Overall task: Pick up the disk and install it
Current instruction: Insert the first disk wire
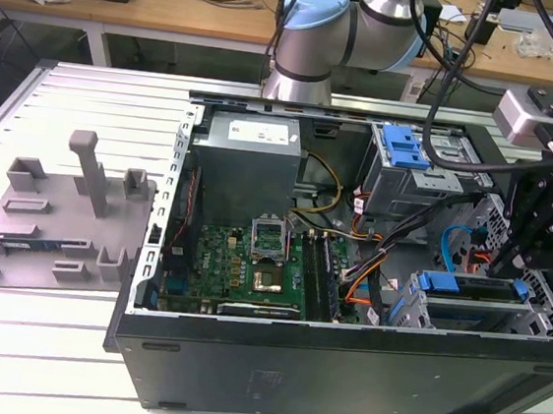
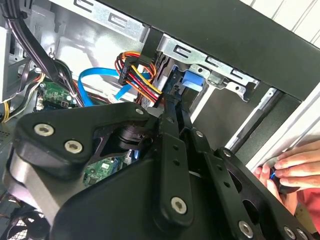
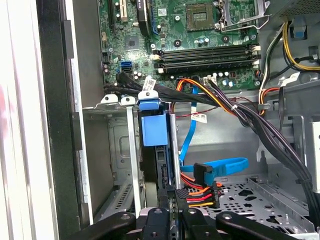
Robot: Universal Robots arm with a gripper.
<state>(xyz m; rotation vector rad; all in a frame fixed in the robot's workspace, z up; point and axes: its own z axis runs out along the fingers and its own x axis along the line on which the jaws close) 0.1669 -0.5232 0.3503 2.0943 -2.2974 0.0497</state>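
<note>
Grey slats make up the table (image 1: 64,343), and an open computer case (image 1: 338,372) lies on it. At the exterior view's right, the black pincer (image 1: 542,220) hangs over the drive bay. The disk (image 1: 471,287) sits on edge in that bay, its blue bracket up. The pincer looks closed on the disk's end, but I cannot tell for sure. A person's hands hold a small dark thing clear of the case rim.

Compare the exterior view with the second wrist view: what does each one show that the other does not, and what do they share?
Exterior view: the grey fixture plate beside the open computer case, the grey power supply box and the processor socket. Second wrist view: a person's hand near the case's edge. Both: the blue flat cable and the green motherboard.
</note>
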